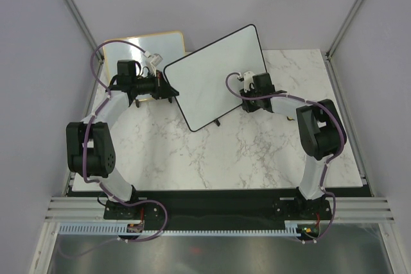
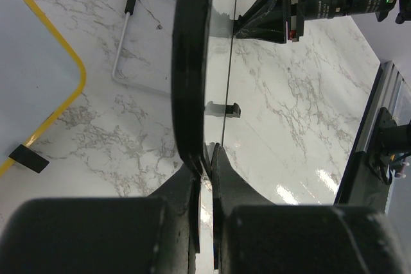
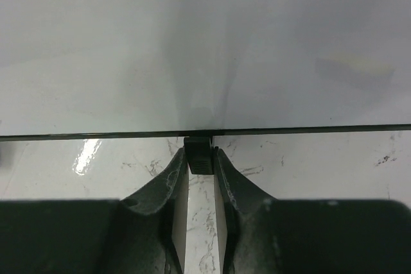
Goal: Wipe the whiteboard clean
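The whiteboard (image 1: pixel 218 75) is large and white with a thin black frame. It stands tilted over the back of the marble table, and its face looks blank. My left gripper (image 1: pixel 172 91) is shut on its left edge; in the left wrist view the jaws (image 2: pixel 207 165) pinch the black frame (image 2: pixel 192 62) edge-on. My right gripper (image 1: pixel 246 94) is at the board's right side. In the right wrist view it (image 3: pixel 200 158) is shut on a small black foot (image 3: pixel 199 153) under the board's edge (image 3: pixel 192 43).
A smaller yellow-framed whiteboard (image 1: pixel 144 46) lies at the back left, also seen in the left wrist view (image 2: pixel 32 62). A thin white bent rod with a black tip (image 2: pixel 125 30) is the large whiteboard's rear stand. Grey walls enclose the table.
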